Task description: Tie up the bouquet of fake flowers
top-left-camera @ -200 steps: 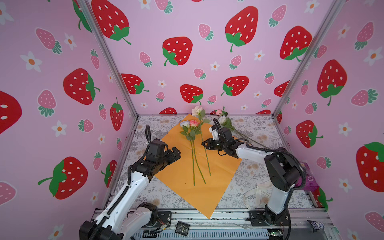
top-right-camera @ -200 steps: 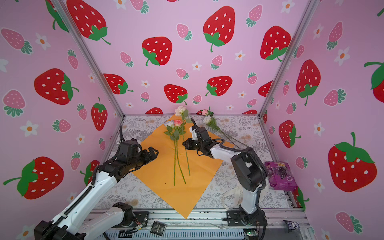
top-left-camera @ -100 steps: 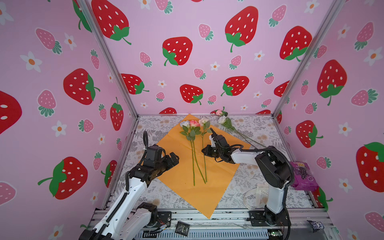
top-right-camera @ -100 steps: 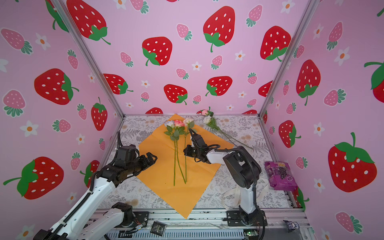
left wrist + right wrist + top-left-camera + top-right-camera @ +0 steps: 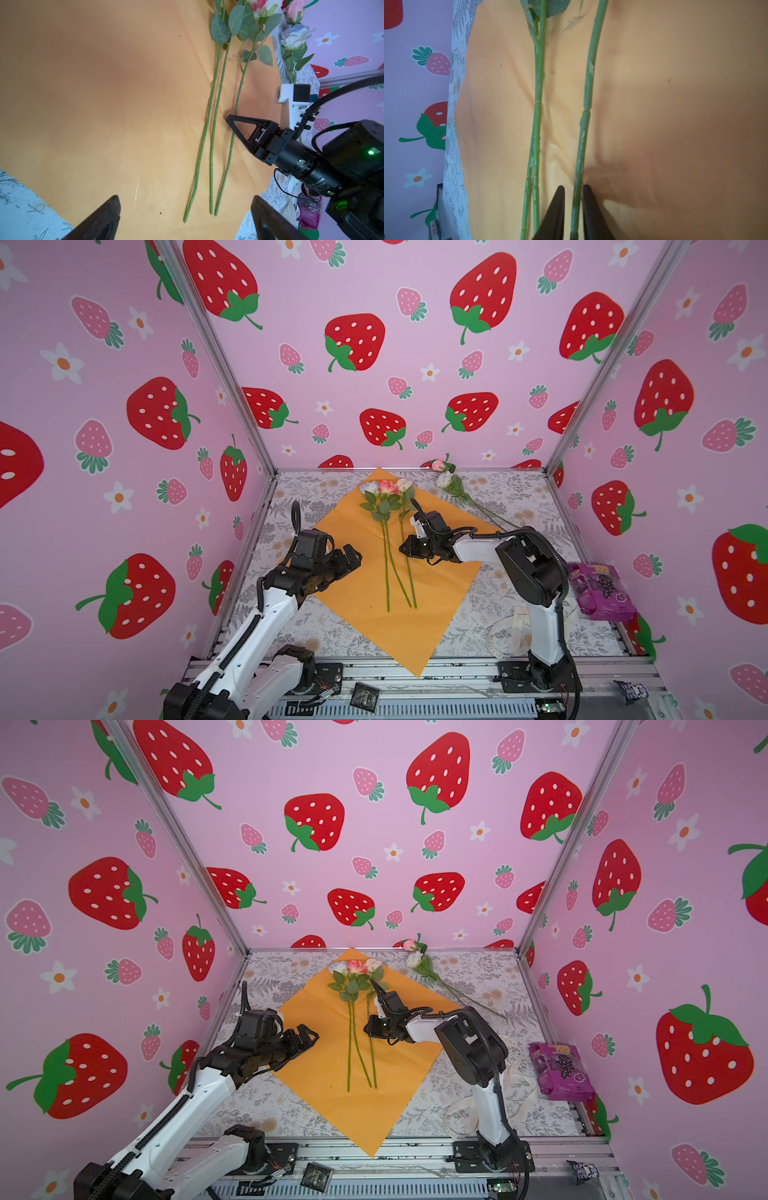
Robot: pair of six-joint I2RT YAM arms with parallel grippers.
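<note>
3 stems (image 5: 385, 564) (2 flowers (image 5: 446, 481) aside); left gripper (image 5: 353, 556) spread, right gripper (image 5: 573, 188) ajar around 1.

Tabletop (image 5: 316, 493) under a grey-and-tan floral cloth. Directly on it: orange paper sheet (image 5: 436, 605) laid cornerwise across the middle; two loose fake roses (image 5: 451, 485) at the back, just right of the sheet's far corner; cream ribbon (image 5: 516, 626) looped near the front right; purple packet (image 5: 600, 593) at the right edge.
</note>
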